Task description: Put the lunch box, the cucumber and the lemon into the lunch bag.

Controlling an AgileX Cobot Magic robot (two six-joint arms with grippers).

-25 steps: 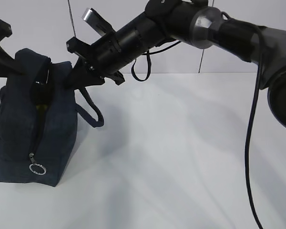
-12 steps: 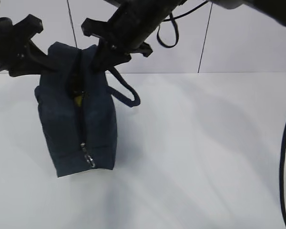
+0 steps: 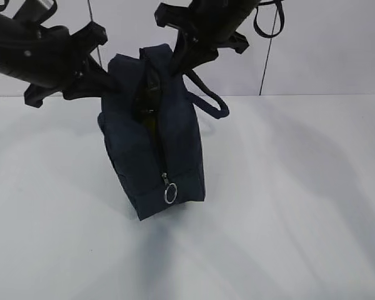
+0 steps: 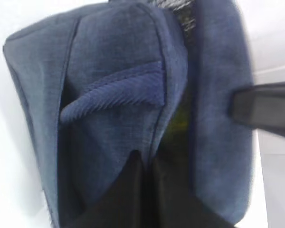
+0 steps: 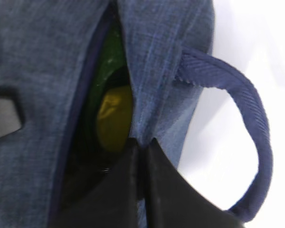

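Seeing the lunch bag [image 3: 153, 140] held upright between both arms, base apparently clear of or barely touching the white counter [image 3: 287, 206]; cannot tell which. Left gripper [image 4: 145, 164] pinching the fabric wall on one side of the open top, jaws pressed together on the cloth. Right gripper [image 5: 142, 147] pinching the opposite edge beside the loop handle [image 5: 247, 128], jaws likewise shut on fabric. Zipper parted along the top, silver ring pull [image 3: 170, 194] hanging low on the near end. Glimpsing the lemon [image 5: 115, 114] through the slot, yellow, tucked against something dark green, likely the cucumber [image 5: 109, 52]. Lunch box not showing; probably deeper inside, hidden. Judging the bag soft and slumping, loaded and bottom-heavy, walls folding under the pinch. Gripping at the stiffer zipper hem or the padded handle likely holding better than plain cloth. Contents rolling if tilted.
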